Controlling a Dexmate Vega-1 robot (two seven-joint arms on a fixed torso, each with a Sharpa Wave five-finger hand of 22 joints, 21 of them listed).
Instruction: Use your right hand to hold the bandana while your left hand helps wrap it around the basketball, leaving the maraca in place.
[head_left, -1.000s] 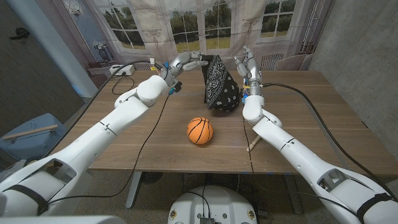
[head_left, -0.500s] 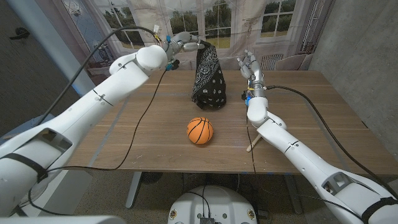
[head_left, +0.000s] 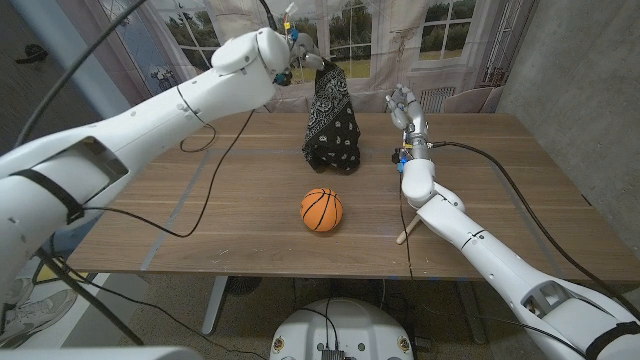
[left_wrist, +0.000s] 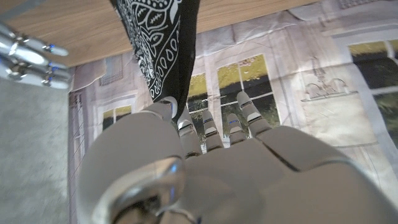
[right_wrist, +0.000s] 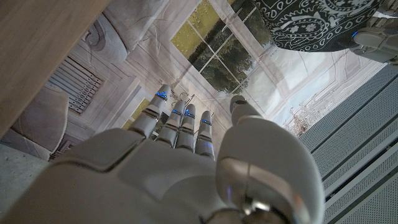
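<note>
On the wooden tabletop (head_left: 250, 210), the black bandana (head_left: 330, 125) hangs pinched from the raised left robot hand (head_left: 303, 62). The orange basketball (head_left: 321, 209) sits below. The right robot hand (head_left: 404, 104) stands empty, fingers apart; the maraca (head_left: 405, 234) lies near it.

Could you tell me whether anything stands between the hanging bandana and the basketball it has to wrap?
Nothing visible does. The bandana hangs from the left robot hand behind the basketball, with only bare table between them. The maraca lies off to the ball's right, out of the way.
</note>
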